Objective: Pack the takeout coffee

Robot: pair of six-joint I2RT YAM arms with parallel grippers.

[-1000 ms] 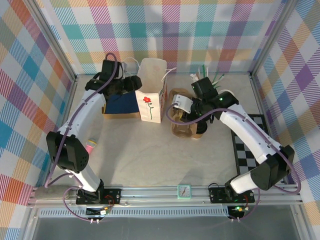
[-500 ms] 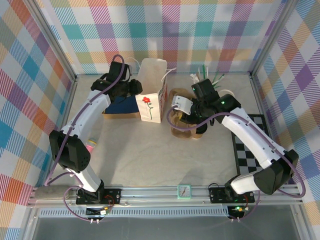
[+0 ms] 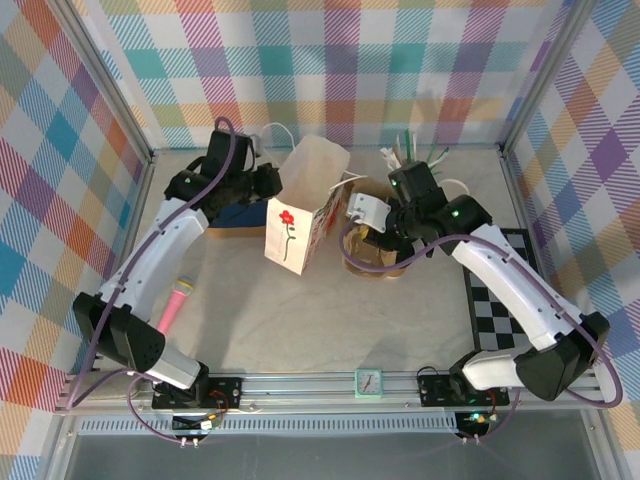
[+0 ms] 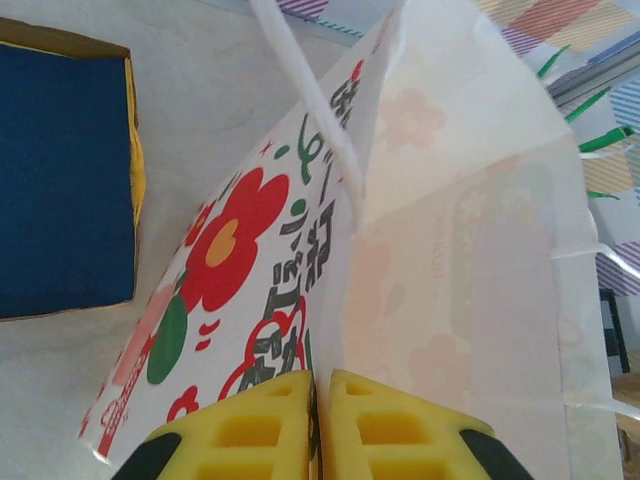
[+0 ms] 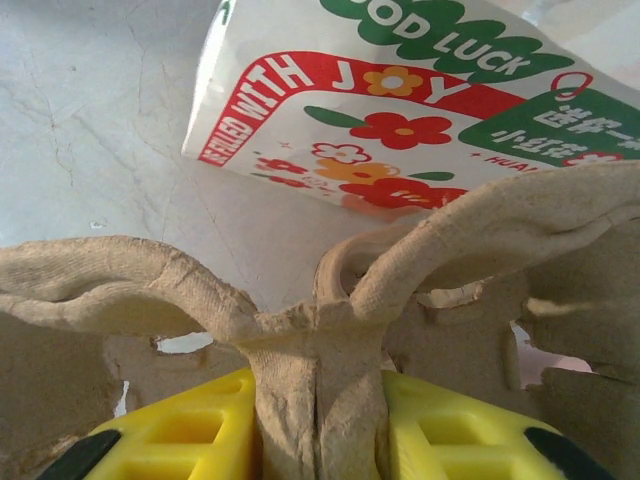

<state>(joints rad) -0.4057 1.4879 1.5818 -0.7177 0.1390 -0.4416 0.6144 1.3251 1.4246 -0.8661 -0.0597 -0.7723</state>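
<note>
While the left gripper [image 4: 320,385] pinches the rim of the white flowered paper bag [image 3: 290,228] flat between its yellow fingers, the bag stands tilted on the table, a blue box [image 4: 60,180] just to the left of it. Over on the other side, the right gripper [image 5: 318,400] is clamped on the middle ridge of the brown cardboard cup tray [image 3: 355,262], right beside the bag. Where the takeout coffee sits, I cannot tell from here
</note>
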